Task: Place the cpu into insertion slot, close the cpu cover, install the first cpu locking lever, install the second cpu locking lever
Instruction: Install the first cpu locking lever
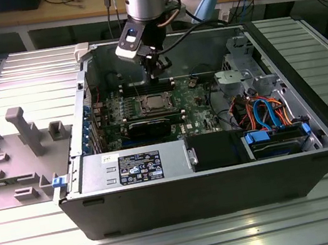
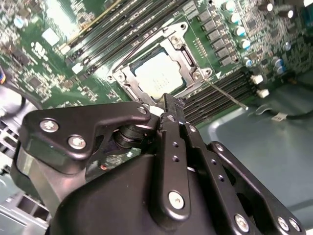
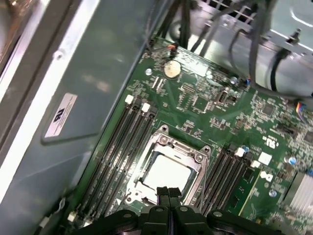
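Gripper (image 3: pixel 168 191) fingers together, empty, just above cpu cover (image 3: pixel 182 148) edge; cpu (image 3: pixel 166 172) seemingly seated; off-line push may slip, scratch cpu.

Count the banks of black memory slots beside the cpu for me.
2. One bank lies beside the cpu toward the case wall, the other bank on the opposite side. The gripper may hide part of them.
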Action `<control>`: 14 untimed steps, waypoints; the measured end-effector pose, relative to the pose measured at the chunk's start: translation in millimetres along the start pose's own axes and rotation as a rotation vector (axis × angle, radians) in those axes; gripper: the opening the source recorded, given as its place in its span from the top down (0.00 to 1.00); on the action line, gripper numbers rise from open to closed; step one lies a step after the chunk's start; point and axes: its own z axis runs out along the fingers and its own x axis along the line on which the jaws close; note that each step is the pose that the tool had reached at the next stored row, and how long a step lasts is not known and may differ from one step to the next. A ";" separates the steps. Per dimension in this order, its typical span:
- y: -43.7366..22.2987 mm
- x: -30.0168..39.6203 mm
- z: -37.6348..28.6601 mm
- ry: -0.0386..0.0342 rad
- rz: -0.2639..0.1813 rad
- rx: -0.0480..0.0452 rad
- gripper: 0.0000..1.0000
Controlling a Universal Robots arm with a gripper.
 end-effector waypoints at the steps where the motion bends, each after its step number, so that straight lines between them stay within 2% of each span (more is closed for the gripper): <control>1: 0.0 0.0 0.0 0.0002 -0.018 0.0002 0.89; 4: 0.0 0.0 0.0 0.0006 -0.065 0.0007 0.89; 14: 0.0 0.0 0.0 0.0007 -0.071 0.0008 0.89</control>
